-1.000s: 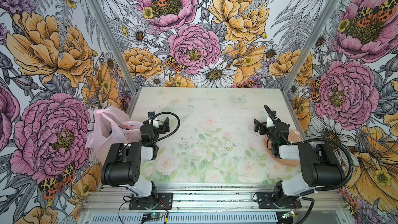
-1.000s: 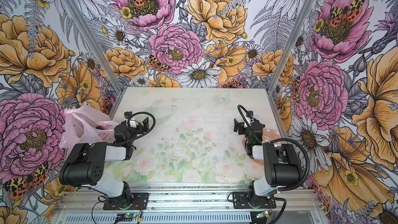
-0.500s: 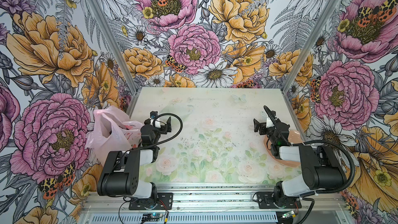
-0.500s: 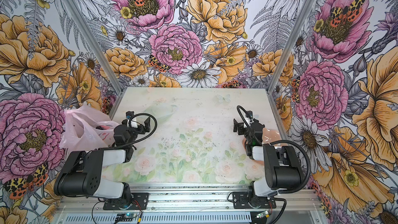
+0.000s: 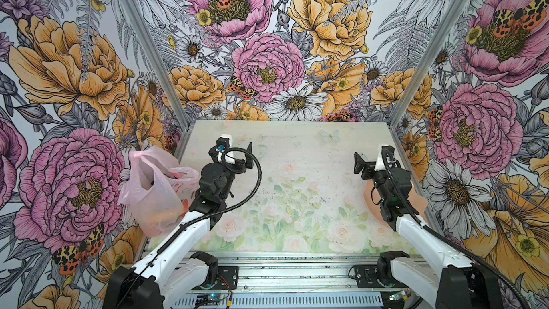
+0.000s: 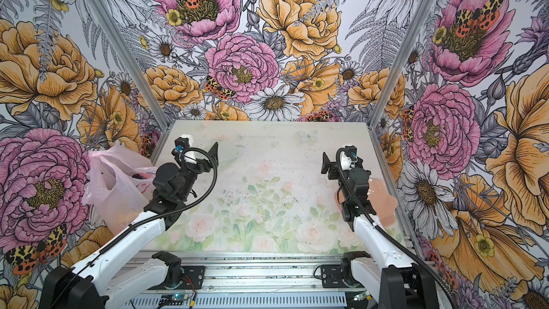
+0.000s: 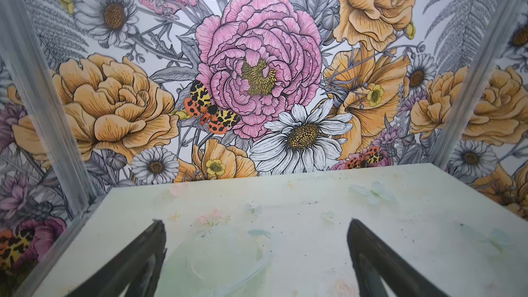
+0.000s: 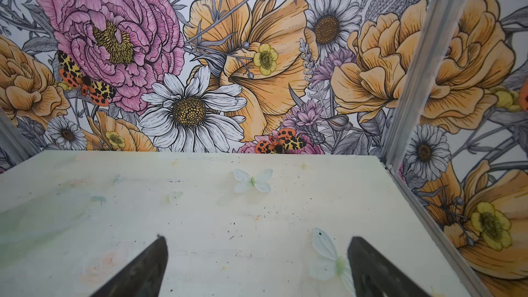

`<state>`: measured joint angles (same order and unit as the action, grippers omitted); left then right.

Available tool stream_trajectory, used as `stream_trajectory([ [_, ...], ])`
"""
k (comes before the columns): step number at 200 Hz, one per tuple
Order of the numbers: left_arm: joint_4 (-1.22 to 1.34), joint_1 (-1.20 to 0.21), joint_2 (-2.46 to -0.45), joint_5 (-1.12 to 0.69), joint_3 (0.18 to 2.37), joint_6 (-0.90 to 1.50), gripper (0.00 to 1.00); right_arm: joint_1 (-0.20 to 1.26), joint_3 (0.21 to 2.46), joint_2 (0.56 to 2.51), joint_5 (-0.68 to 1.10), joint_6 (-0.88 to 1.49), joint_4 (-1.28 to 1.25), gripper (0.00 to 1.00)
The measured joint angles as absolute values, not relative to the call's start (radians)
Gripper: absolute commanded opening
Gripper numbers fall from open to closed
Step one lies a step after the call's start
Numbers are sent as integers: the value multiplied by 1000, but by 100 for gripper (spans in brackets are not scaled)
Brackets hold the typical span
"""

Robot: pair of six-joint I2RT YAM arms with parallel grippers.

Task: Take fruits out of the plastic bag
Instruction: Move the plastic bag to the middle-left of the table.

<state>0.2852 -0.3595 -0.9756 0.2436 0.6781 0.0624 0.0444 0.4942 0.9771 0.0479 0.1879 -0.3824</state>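
Both sets of jaws gape empty; the flimsy bag [image 5: 148,197], slumped at the worktop's [image 5: 297,156] edge, may drag along if pinched.

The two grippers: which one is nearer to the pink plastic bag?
The left gripper: it hangs beside the plastic bag at the table's left edge. The right gripper is across the table, near a peach dish.

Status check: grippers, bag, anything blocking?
Left gripper open, empty. Right gripper open, empty. Plastic bag slumped at table's left edge, untouched, fruits inside. Peach dish under right arm, not blocking.
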Motion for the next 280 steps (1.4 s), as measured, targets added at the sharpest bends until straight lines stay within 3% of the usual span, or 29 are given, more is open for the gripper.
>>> stream_trajectory([
  [28, 26, -312, -912, 262, 794, 284, 99, -10, 546, 898, 114, 342, -252, 100],
  [67, -102, -190, -765, 115, 720, 476, 99, -79, 545, 844, 214, 474, -151, 99],
  [94, -241, -270, -793, 125, 777, 484, 99, -79, 545, 859, 267, 487, -80, 99],
  [129, -481, -535, -906, 405, 959, 465, 99, -58, 558, 879, 299, 480, -1, 97],
  [168, -764, -662, -1033, 852, 1151, 569, 99, 18, 583, 884, 300, 455, 27, 97],
  [211, -933, -587, -1053, 1111, 1183, 735, 99, 40, 587, 933, 289, 432, 36, 97],
  [280, -977, -385, -1029, 1247, 1242, 839, 99, 49, 587, 984, 290, 433, 44, 96],
])
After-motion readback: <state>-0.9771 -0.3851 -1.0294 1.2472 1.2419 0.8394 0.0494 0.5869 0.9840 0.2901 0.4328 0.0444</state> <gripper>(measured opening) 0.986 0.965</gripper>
